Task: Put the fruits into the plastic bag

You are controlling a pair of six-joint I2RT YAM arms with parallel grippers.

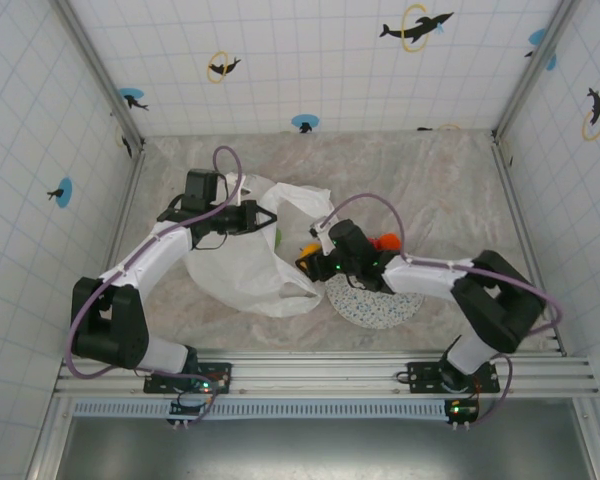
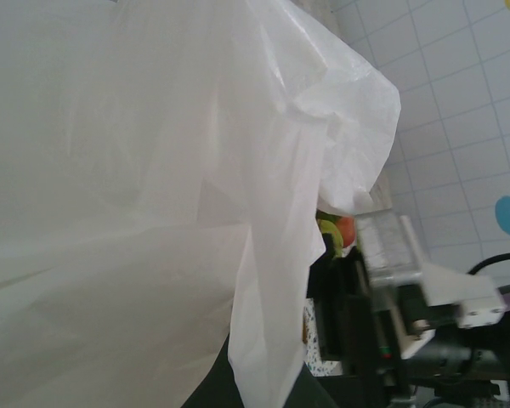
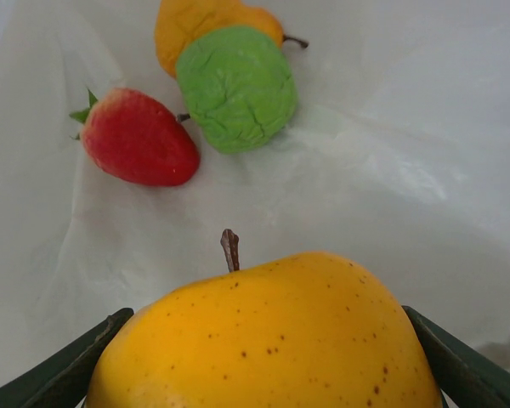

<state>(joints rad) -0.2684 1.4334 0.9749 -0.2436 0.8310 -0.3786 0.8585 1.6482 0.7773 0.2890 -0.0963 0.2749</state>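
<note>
Your left gripper point(image 1: 268, 216) was closed on the upper edge of the plastic bag point(image 1: 242, 268), holding that edge up with the bag's mouth facing the right arm. The rest of the bag lay crumpled on the table point(image 1: 450, 190) between the two arms. From the left wrist camera, the thin white film hung right in front of the lens and hid much of the view.

Your right gripper point(image 1: 308, 262) sat at the mouth of the bag, just left of the plate point(image 1: 380, 305). It was clamped on a speckled yellow fruit point(image 3: 263, 323), with one dark finger point(image 3: 59, 370) pressed against each side.

Beyond that fruit, three others lay on the white plastic of the bag. A strawberry point(image 3: 140, 140) lay just beside a green fruit point(image 3: 236, 87). An orange-yellow fruit point(image 3: 200, 25) lay behind the green one, touching it.

An orange fruit point(image 1: 388, 241) showed at the far edge of the plate, partly behind the right arm. You could not tell whether it rested on the plate or just beside it.
</note>
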